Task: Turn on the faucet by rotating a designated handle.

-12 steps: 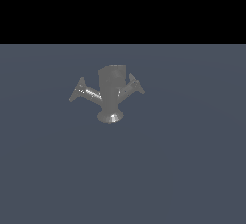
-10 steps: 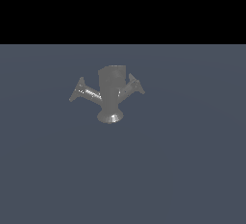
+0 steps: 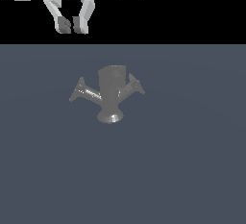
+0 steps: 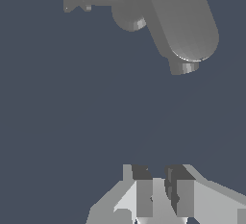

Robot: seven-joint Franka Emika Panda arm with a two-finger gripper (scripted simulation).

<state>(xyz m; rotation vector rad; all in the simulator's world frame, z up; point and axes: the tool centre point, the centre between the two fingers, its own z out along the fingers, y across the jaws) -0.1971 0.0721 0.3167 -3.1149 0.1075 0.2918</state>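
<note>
The faucet [image 3: 111, 87] stands upright on the dark floor, a stout grey cylinder on a flared foot. The handle [image 3: 88, 93] is its longer, slim arm slanting toward the exterior view's left and ending in a flat flared tip. A shorter pronged arm [image 3: 133, 86] points the other way. My gripper [image 3: 71, 25] hangs high above the handle's side and well clear of it. Its fingers [image 3: 80, 24] are empty and nearly together, with only a narrow gap. In the wrist view the faucet [image 4: 178, 21] shows as a large cylinder beyond the gripper [image 4: 160, 194]; I cannot tell its arms apart there.
The flat dark blue-grey floor [image 3: 182, 170] runs around the faucet on every side. Nothing else stands on it. The background above its far edge is black.
My gripper has come into the exterior view at the top left; earlier it was out of view. The faucet and its handle have not moved.
</note>
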